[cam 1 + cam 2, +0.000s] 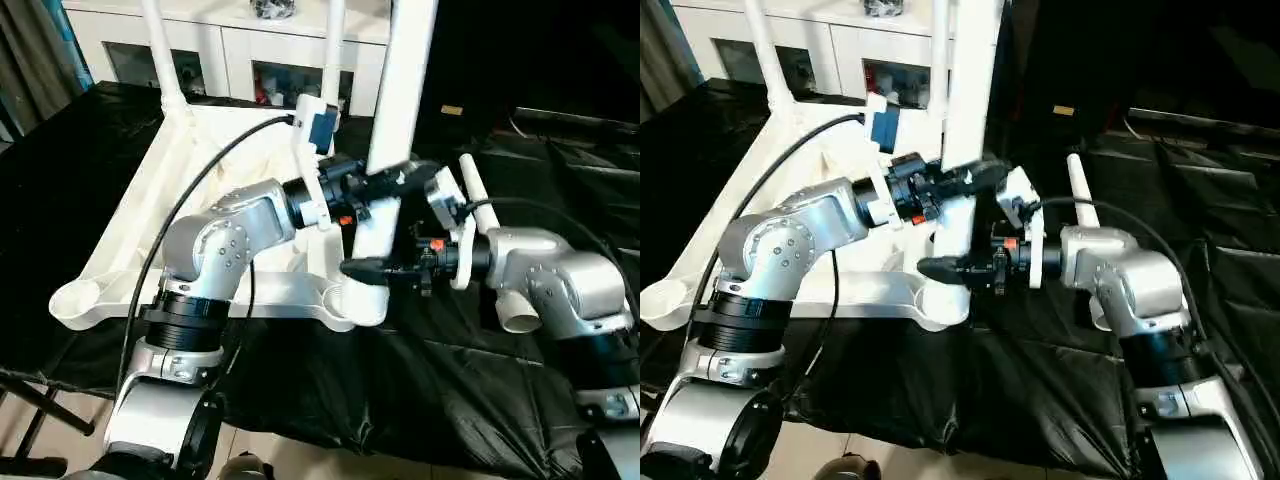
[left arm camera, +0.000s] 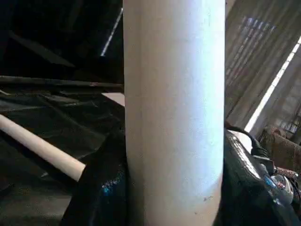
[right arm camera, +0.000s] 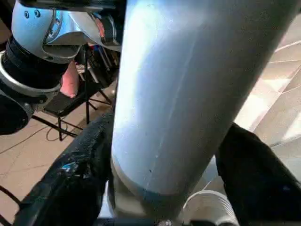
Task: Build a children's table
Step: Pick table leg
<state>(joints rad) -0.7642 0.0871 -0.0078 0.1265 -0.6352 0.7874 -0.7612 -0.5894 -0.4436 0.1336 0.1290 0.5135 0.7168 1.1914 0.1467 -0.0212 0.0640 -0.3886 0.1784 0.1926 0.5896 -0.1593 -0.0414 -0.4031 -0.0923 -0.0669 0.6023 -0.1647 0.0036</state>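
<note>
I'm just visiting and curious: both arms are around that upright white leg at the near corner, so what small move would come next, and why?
Probably a small shift to line the leg's end up with the socket. The leg is held upright just beside the tabletop's open near corner socket, with the left gripper clasping it higher up and the right gripper just above the socket. It is not yet seated, so lining it up before pressing it home seems sensible.

Both hands crowd the near upright leg (image 1: 400,90). The loose leg (image 1: 478,205) lies just beside the right forearm; black bench (image 1: 560,160) beyond it is open. The cabinet (image 1: 230,50) blocks behind.
</note>
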